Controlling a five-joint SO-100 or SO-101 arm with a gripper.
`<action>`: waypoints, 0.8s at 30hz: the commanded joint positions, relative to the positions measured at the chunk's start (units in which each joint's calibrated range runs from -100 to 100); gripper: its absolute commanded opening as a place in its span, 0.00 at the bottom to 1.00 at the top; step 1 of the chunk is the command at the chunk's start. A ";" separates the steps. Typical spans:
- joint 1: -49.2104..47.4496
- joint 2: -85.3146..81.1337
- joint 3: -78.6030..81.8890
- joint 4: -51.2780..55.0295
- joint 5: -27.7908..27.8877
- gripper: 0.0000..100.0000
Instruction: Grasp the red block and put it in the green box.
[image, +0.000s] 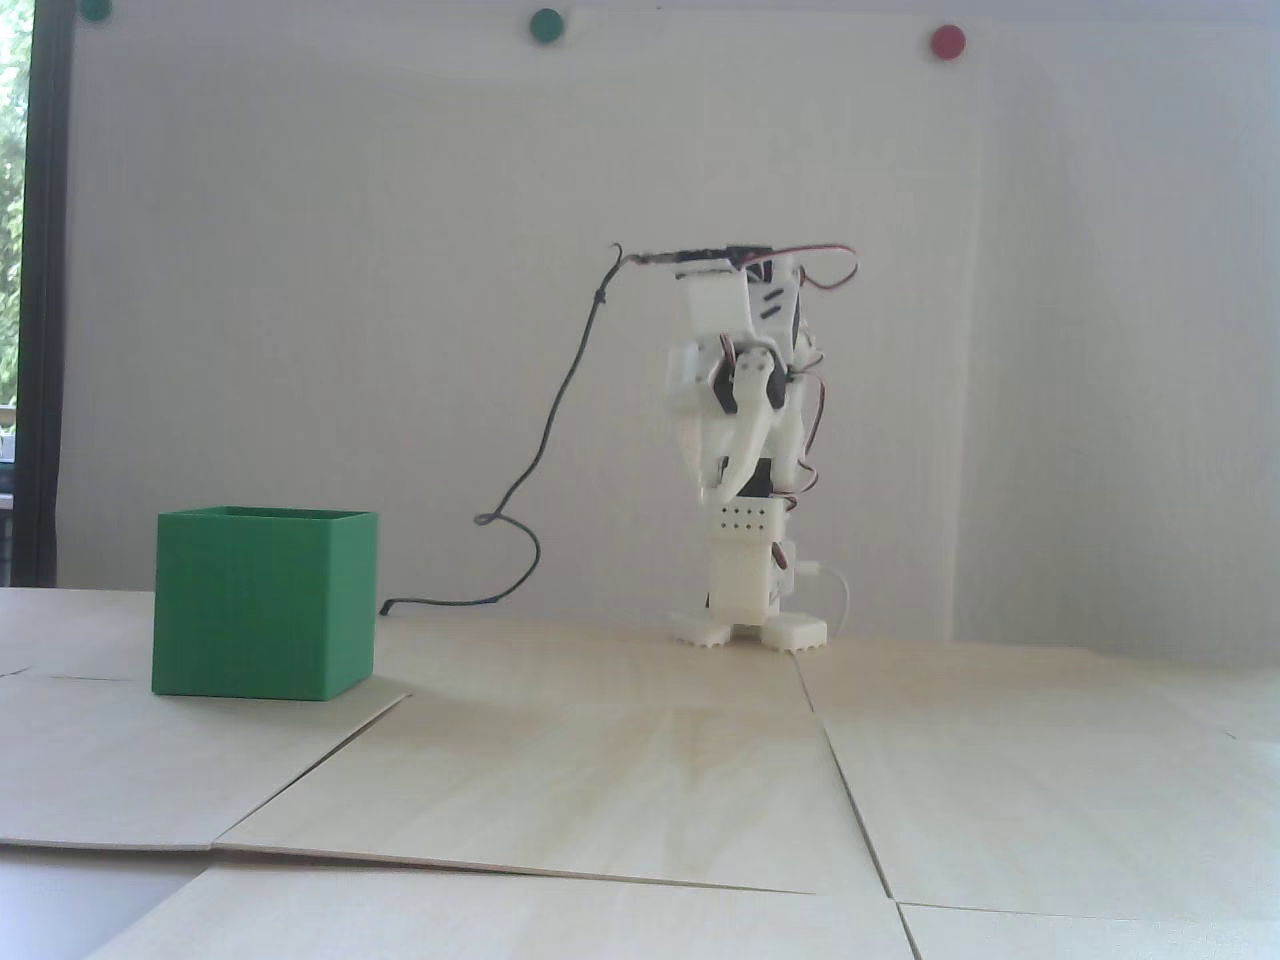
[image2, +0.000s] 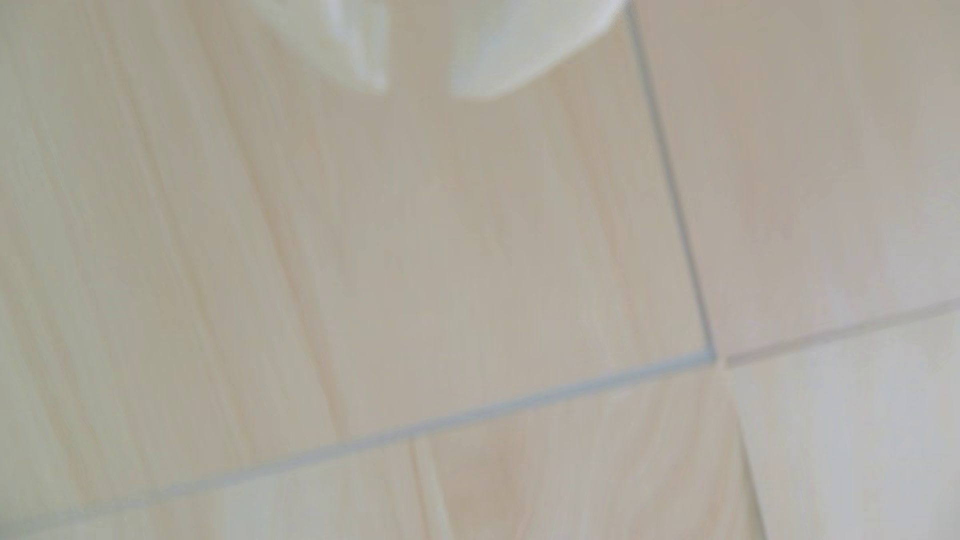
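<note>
Pale wooden panels (image: 620, 790) with thin seams cover the table closest to the fixed view's camera. Farther back on the left stands the green box (image: 262, 605), upright with its top open, well apart from the white robot arm (image: 745, 440) folded at the rear centre. Its gripper (image: 712, 490) points down above the arm's base. In the blurred wrist view, 2 white fingertips (image2: 371, 57) show a small gap between them, holding nothing. The red block is not visible in either view. A black cable (image: 545, 440) trails behind.
</note>
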 joint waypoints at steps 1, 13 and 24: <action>-0.56 -23.44 33.93 -24.15 1.59 0.02; -3.61 -37.49 50.87 -5.35 1.02 0.03; -4.26 -37.81 50.87 9.16 1.07 0.03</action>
